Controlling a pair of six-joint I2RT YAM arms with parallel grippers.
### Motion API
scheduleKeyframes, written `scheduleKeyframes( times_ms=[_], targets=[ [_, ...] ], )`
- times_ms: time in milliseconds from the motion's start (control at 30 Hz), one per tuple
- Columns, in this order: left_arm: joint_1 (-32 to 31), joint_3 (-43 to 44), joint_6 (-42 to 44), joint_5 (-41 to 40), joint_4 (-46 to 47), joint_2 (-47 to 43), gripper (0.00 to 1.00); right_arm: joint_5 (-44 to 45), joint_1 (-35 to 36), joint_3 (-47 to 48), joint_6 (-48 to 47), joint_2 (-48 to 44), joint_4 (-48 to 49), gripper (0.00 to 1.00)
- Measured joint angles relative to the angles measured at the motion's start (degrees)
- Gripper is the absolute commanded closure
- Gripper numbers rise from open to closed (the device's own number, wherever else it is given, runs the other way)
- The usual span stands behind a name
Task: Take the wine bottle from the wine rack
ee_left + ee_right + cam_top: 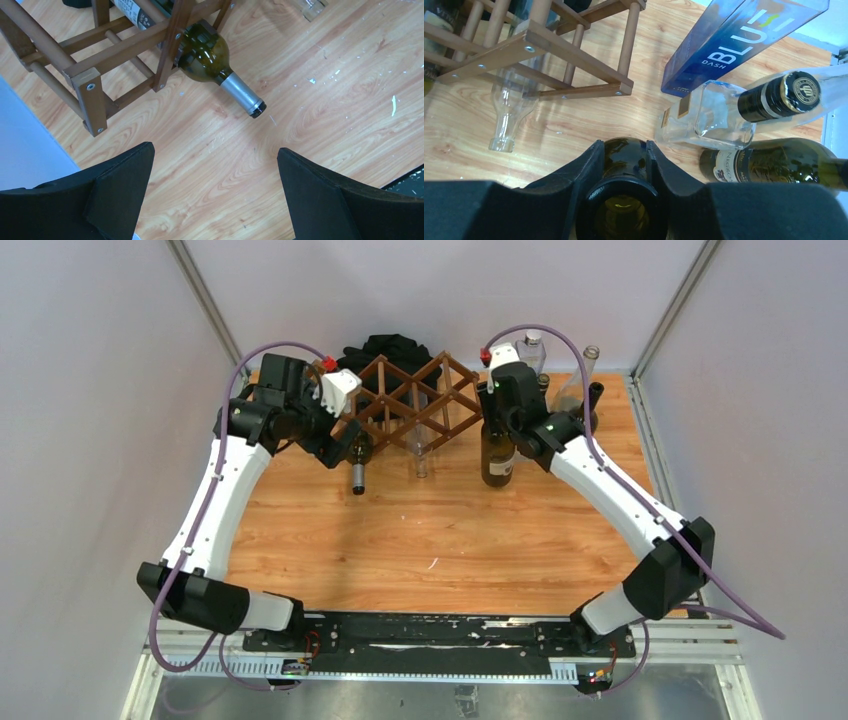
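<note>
1. Wood-grain table (430, 540) between grey walls fills the overhead view; the white flecks on it show best from the left wrist
2. Wine rack (415, 400) stands at the back centre with a black cloth heap (395, 345) behind it, which the overhead view alone shows
3. Wine bottle (497, 455) stands upright just right of the rack, outside it; the right jaws are clenched on its neck, and the right wrist view looks down into its open mouth (621, 202)
4. Second green bottle (210, 55) lies in a cell at the rack's left end, neck poking out; the left jaws hang spread and empty over bare table near it
5. Clear bottle (509, 110) lies in a middle cell, neck out
6. Only the right wrist view resolves the blue box (734, 40), square flask (709, 120) and black-capped bottle (781, 95)
</note>
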Motion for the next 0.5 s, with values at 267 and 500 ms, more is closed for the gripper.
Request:
scheduleKeyframes(
  times_ms=[267,500],
  targets=[
    [0.0,0.1,0.0,0.1,0.0,0.0,0.00,0.0,-2.6,-0.7,-0.1,3.5,4.4,1.00],
    [0.0,0.1,0.0,0.0,0.0,0.0,0.00,-0.9,-3.9,-2.7,2.1,3.8,7.2,1.00]
  ],
)
